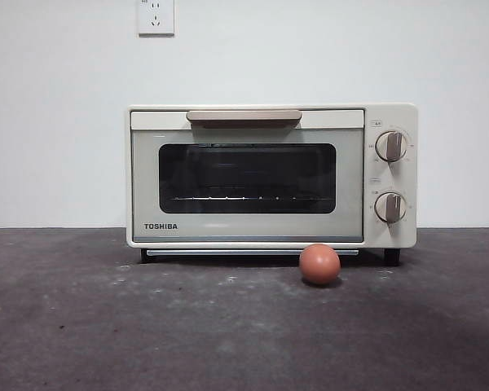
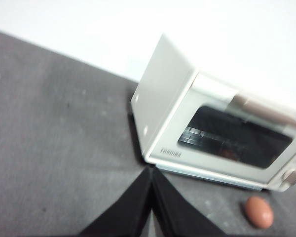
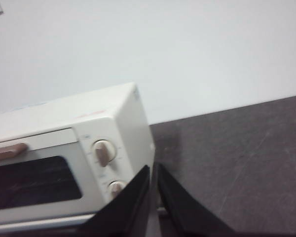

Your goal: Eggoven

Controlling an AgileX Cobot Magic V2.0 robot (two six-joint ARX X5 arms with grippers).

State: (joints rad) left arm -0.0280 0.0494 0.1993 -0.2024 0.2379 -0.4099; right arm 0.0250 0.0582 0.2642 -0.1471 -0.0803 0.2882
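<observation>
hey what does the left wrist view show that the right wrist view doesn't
Only the left wrist view shows the egg, lying on the table in front of the oven, and the left tool, shut. Only the right wrist view shows the oven's two knobs clearly, and the right tool, shut. Both show the oven's closed door and handle.

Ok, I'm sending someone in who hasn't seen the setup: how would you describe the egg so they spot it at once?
Find the cream TOSHIBA toaster oven standing on the dark grey table against the white wall. Just in front of its closed door, towards the side with the two grey knobs, lies the egg. It is small, smooth and reddish-brown, the only rounded loose thing on the table.
</observation>
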